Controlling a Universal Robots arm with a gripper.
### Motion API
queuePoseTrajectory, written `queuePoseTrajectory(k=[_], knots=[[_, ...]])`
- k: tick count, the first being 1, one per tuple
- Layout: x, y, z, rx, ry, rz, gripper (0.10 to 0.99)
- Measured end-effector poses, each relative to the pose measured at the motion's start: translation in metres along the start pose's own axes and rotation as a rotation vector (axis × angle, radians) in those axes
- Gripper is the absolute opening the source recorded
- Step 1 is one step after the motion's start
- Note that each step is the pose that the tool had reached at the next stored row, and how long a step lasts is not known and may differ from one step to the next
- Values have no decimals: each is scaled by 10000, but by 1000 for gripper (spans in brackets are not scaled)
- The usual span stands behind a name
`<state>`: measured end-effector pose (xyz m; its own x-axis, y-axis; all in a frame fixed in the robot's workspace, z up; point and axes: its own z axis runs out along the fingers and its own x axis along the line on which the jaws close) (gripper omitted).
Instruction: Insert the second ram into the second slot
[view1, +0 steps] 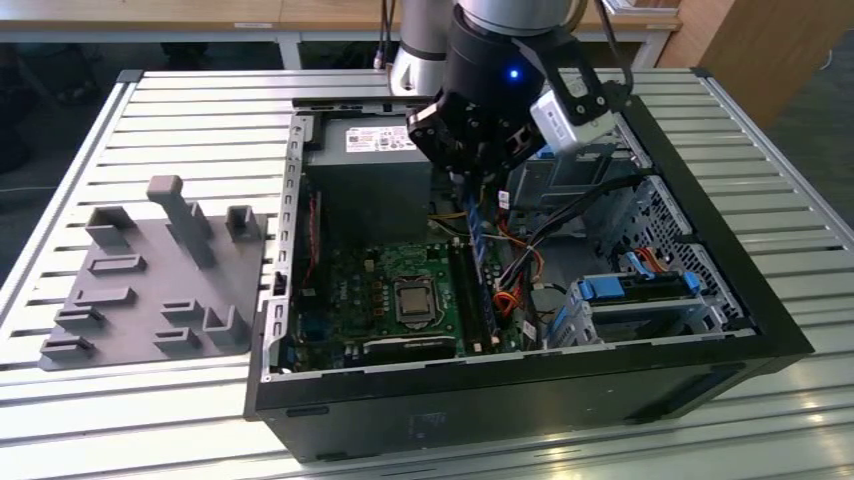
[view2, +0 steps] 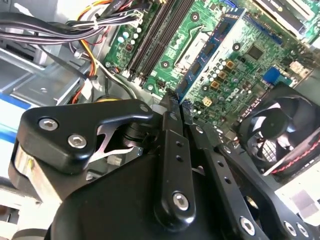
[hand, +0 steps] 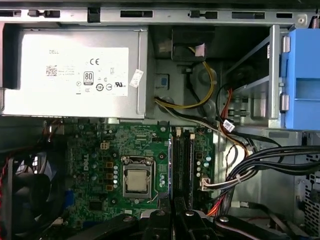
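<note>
Currently your fingers (view2: 169, 135) are closed narrowly on the second ram (view2: 210, 52), holding it upright over the green motherboard (view2: 235, 80) inside the open computer case (view1: 534, 400). It hangs just beside the long black memory slots (hand: 184, 160), not yet seated.

We record: bright, even light over the slatted table (view1: 174, 110); computer case (view1: 534, 410) interior dimmer, shadowed along its walls; white glare on the power supply (hand: 75, 65) in the first wrist view; fan (hand: 25, 192) corner of the case murky there.
</note>
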<state>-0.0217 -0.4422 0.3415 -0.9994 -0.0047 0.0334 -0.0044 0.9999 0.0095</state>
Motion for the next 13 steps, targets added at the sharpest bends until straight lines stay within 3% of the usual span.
queuePoseTrajectory(k=[13], knots=[[-9, -24, 236, 2, 3, -79, 137]])
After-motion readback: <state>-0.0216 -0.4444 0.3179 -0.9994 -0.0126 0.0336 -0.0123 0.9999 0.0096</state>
